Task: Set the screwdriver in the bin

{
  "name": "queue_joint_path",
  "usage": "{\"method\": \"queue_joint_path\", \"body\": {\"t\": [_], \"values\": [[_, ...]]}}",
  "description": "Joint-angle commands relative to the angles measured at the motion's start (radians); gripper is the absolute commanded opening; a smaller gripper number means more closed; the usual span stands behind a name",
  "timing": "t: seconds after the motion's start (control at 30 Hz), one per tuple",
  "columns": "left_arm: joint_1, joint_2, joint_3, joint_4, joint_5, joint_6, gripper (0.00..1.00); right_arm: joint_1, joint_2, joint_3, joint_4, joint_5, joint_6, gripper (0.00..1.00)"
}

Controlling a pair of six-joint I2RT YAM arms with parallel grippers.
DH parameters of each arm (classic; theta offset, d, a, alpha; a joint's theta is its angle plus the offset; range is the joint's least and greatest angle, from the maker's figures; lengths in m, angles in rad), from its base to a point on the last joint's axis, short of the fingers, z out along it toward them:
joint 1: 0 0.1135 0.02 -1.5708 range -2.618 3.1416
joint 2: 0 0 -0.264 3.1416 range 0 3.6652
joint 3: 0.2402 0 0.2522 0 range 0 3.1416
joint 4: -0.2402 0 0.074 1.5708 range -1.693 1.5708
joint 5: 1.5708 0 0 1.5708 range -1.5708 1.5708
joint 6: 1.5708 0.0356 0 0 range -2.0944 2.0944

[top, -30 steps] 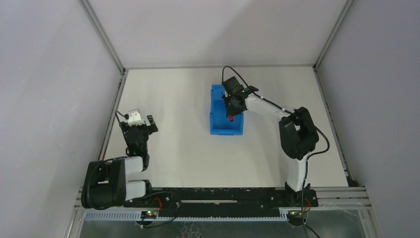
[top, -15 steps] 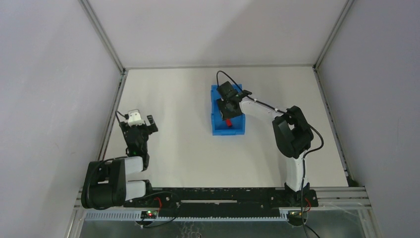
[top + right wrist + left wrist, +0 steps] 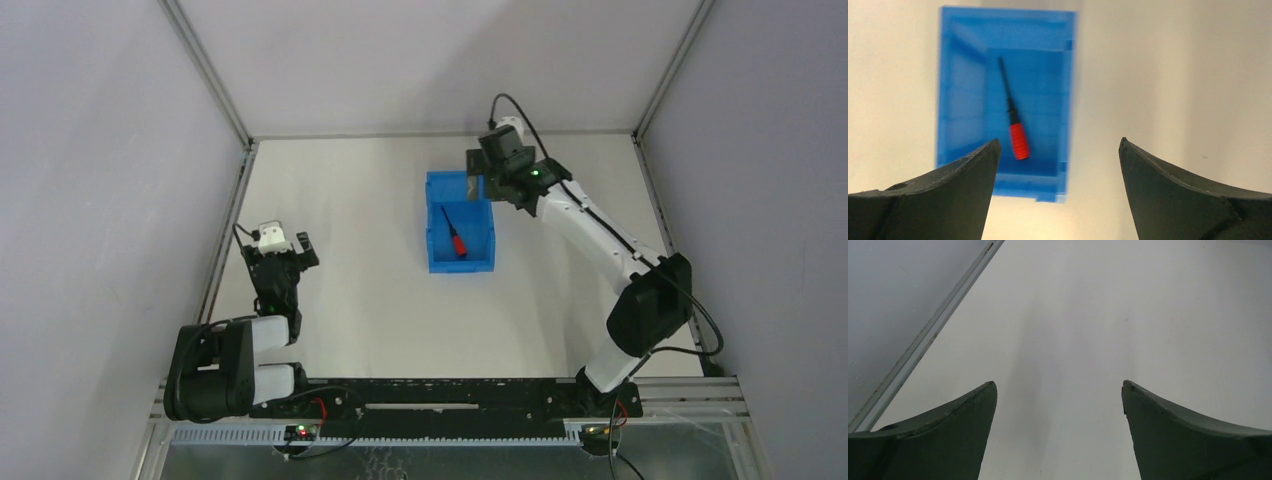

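We see the screwdriver [image 3: 455, 236] lying flat on the floor of the bin [image 3: 432, 240]. Its red handle points toward our bases and its black shaft toward the far wall. Our right fingers [image 3: 948, 195] are spread wide and grip nothing, raised above the bin's far right corner. Our left fingers [image 3: 938, 435] are spread too and empty, over bare tabletop [image 3: 350, 190] on the left, well apart from the bin.

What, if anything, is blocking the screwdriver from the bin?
Nothing visible. The screwdriver already lies flat inside the bin, alone on its floor. The right hand is open and empty, up by the bin's far right corner.
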Motion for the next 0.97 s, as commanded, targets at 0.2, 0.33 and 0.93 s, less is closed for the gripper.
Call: {"method": "queue_joint_path", "body": {"t": [0.2, 0.33, 0.93], "values": [[0.002, -0.012, 0.042, 0.069, 0.009, 0.002, 1.00, -0.297, -0.148, -0.123, -0.029, 0.039, -0.140, 1.00], [0.002, -0.013, 0.042, 0.069, 0.009, 0.001, 1.00, -0.408, -0.188, -0.154, -0.002, -0.019, -0.187, 1.00], [0.003, -0.013, 0.043, 0.069, 0.010, 0.001, 1.00, -0.491, -0.212, -0.189, 0.060, -0.127, -0.206, 0.97]]}}
